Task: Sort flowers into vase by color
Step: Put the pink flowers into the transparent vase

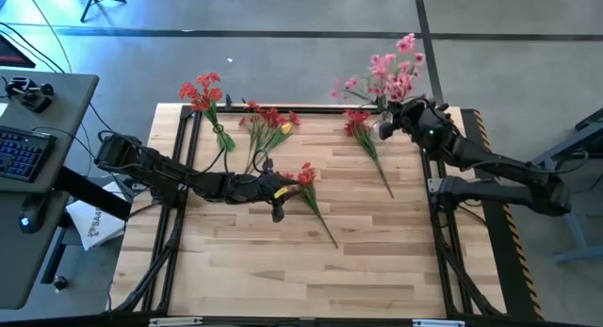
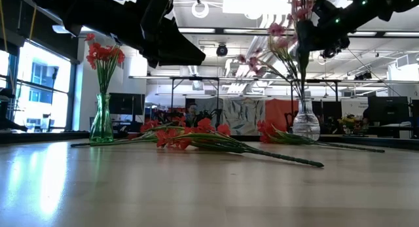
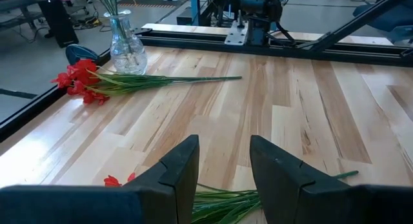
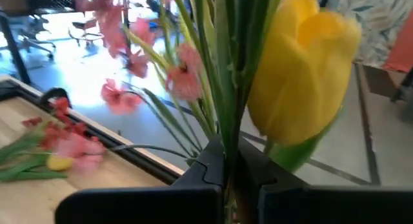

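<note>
My left gripper (image 1: 276,197) is open above the table's middle, over a red spray (image 1: 307,176) whose stem lies flat; its green stems (image 3: 222,204) show under my fingers. My right gripper (image 1: 388,125) is at the far right, above the clear glass vase (image 2: 305,124), shut on green stems among pink blossoms (image 1: 392,71). A yellow tulip (image 4: 303,72) stands right beside its fingers. A green vase (image 2: 101,119) at the far left holds red flowers (image 1: 201,89). Loose red sprays and a yellow bloom (image 1: 268,124) lie on the table, and another red spray (image 1: 360,127) near the clear vase. My right gripper pinches upright green stems (image 4: 227,143) between its two fingers, lying across them, above the mouth of the clear vase. The stems run on up to pink blossoms, and in the low view they reach down into the vase. Whether the yellow tulip's stem is in the pinch is hidden.
A black frame rail (image 1: 283,110) runs along the far edge, with side rails left and right. Bare wood spreads over the near half (image 1: 301,280). A desk with a keyboard (image 1: 24,153) stands left of the table. The room behind shows in the low view.
</note>
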